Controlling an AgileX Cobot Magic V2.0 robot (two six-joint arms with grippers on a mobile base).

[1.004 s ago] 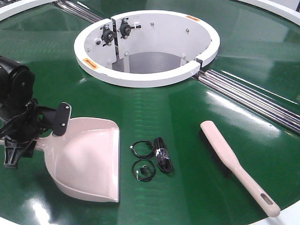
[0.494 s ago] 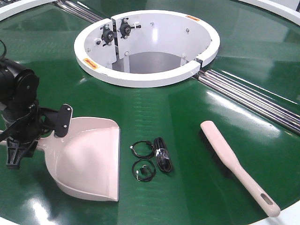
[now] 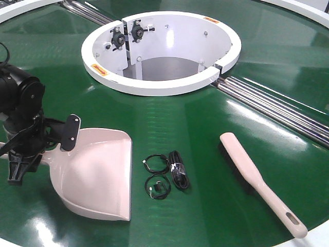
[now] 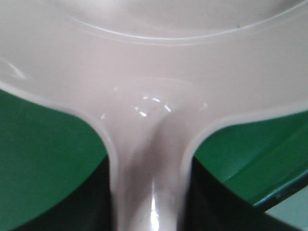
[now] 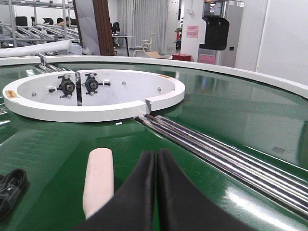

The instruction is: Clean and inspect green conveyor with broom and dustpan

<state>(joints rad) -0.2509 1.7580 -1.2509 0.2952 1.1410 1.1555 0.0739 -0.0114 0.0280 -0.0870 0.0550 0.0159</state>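
- Now the dustpan (image 3: 100,175) lies flat on the green conveyor (image 3: 205,123) at the near left, its open mouth turned to the right and its handle running off to the left.
- At that handle sits the left pincer (image 3: 43,153). In the left wrist view its dark fingers (image 4: 91,207) press against both sides of the handle, so it has hold of the dustpan.
- Just beside the dustpan's mouth lie three small black cable coils (image 3: 164,175), resting on the belt between dustpan and broom.
- Farther right, well apart from the dustpan, the broom (image 3: 257,180) lies aslant on the belt, bristles down, slotted handle end toward the near edge.
- On the near side of the broom's blunt end, as the right wrist view shows, the right pincer (image 5: 156,192) points forward, its two dark fingers pressed together with nothing between them.
- Beyond all this the white rim (image 3: 154,88) rings the central opening, and silver roller seams (image 3: 277,108) run out from it to the right.
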